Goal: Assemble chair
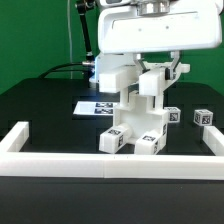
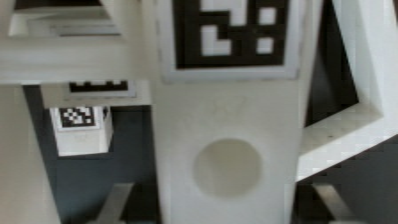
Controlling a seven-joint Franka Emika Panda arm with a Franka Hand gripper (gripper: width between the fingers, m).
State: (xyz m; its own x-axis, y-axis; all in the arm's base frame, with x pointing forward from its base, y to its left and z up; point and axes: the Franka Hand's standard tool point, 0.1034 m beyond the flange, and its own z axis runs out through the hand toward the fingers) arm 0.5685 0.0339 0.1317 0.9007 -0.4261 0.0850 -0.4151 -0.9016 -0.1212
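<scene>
The chair [image 1: 134, 122] stands in the middle of the black table as a partly joined stack of white blocky parts, with tagged blocks at its foot. My gripper [image 1: 153, 78] comes down from above and is shut on a level white bar [image 1: 150, 92] at the top of the stack. In the wrist view this bar [image 2: 231, 120] fills the middle. It shows a black-and-white tag [image 2: 233, 36] and a shallow oval recess [image 2: 231, 165]. My gripper [image 2: 228, 206] has one dark finger [image 2: 121, 203] on each side of the bar. Another tagged chair part [image 2: 79, 128] lies below.
The marker board [image 1: 98, 106] lies flat behind the chair toward the exterior view's left. Two small tagged white blocks [image 1: 173, 117] [image 1: 205, 117] stand toward the exterior view's right. A low white border rail [image 1: 100, 161] runs along the front and both sides of the table.
</scene>
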